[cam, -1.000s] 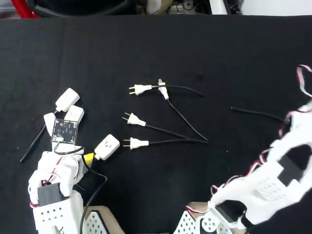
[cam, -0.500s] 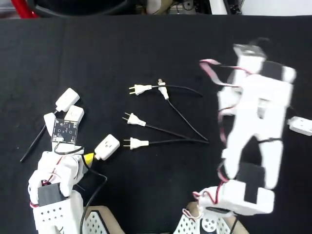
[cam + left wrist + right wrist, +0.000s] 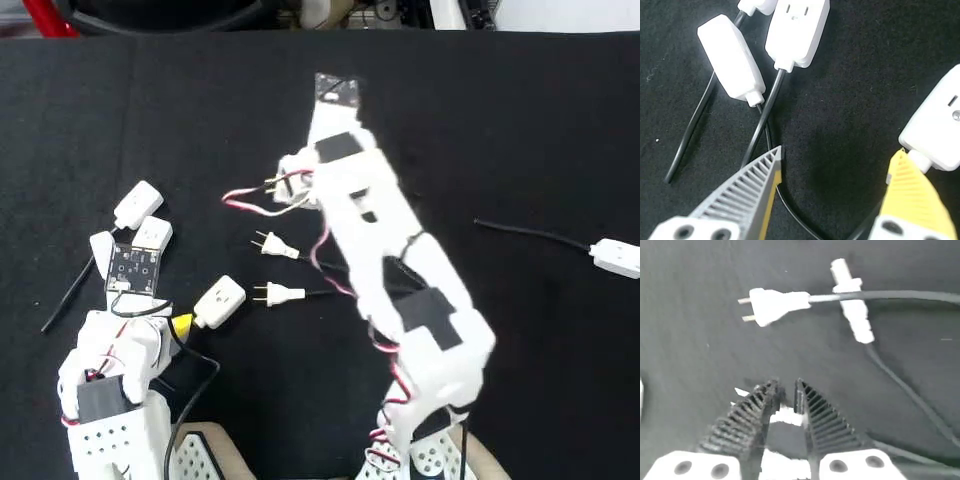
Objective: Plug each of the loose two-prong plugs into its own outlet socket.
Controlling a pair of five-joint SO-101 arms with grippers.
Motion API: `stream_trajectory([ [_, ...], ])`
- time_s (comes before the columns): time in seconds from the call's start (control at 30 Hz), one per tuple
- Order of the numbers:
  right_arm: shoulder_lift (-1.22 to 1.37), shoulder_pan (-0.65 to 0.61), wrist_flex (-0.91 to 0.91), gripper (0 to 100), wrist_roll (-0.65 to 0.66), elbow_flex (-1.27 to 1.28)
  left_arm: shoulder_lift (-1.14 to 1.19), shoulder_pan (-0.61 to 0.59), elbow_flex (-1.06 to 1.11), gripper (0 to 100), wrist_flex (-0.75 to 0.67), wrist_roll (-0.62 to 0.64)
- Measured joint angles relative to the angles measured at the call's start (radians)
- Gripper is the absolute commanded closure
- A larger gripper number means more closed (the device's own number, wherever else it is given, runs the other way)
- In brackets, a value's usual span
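A: Seen from above, what does the white right arm (image 3: 390, 260) cover?
B: Most of the white two-prong plug (image 3: 775, 304) nearest the black table (image 3: 500, 120)'s far edge, plus stretches of the black cords (image 3: 325, 292).
A: Anything cut off?
B: The white block-shaped outlet socket (image 3: 935, 130) toward the near left corner; the left wrist view crops it.

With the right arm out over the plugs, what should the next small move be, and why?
Probably lower the right gripper onto the two-prong plug directly beneath it. The right wrist view shows that plug lying just under the gripper, prongs out to one side. In the high view the closest outlet socket has nothing plugged in.
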Motion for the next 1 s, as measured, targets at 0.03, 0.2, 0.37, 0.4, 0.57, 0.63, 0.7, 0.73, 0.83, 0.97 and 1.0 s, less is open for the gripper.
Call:
stream_trajectory([
  [0.03, 0.031, -0.011, -0.038, 94.9, -0.043, 0.0, 0.0, 0.0, 0.0, 68, 0.0, 0.0],
  [0.2, 0.121, -0.025, -0.181, 94.9, -0.218, 0.0, 0.0, 0.0, 0.0, 68, 0.0, 0.0],
  [0.37, 0.126, -0.025, -0.204, 94.9, -0.249, 0.0, 0.0, 0.0, 0.0, 68, 0.0, 0.0],
  [0.4, 0.126, -0.025, -0.206, 94.9, -0.252, 0.0, 0.0, 0.0, 0.0, 68, 0.0, 0.0],
  [0.57, 0.126, -0.025, -0.21, 94.8, -0.273, 0.0, 0.0, 0.0, 0.0, 68, 0.0, 0.0],
  [0.63, 0.126, -0.025, -0.21, 94.8, -0.278, 0.0, 0.0, 0.0, 0.0, 68, 0.0, 0.0],
  [0.7, 0.126, -0.025, -0.229, 94.8, -0.278, 0.0, 0.0, 0.0, 0.0, 68, 0.0, 0.0],
  [0.73, 0.126, -0.025, -0.239, 94.8, -0.278, 0.0, 0.0, 0.0, 0.0, 68, 0.0, 0.0],
  [0.83, 0.126, -0.025, -0.25, 94.6, -0.278, 0.0, 0.0, 0.0, 0.0, 68, 0.0, 0.0],
  [0.97, 0.126, -0.025, -0.255, 87.4, -0.278, 0.0, 0.0, 0.0, 0.0, 68, 0.0, 0.0],
  [1.0, 0.126, -0.023, -0.255, 86.1, -0.278, 0.0, 0.0, 0.0, 0.0, 68, 0.0, 0.0],
])
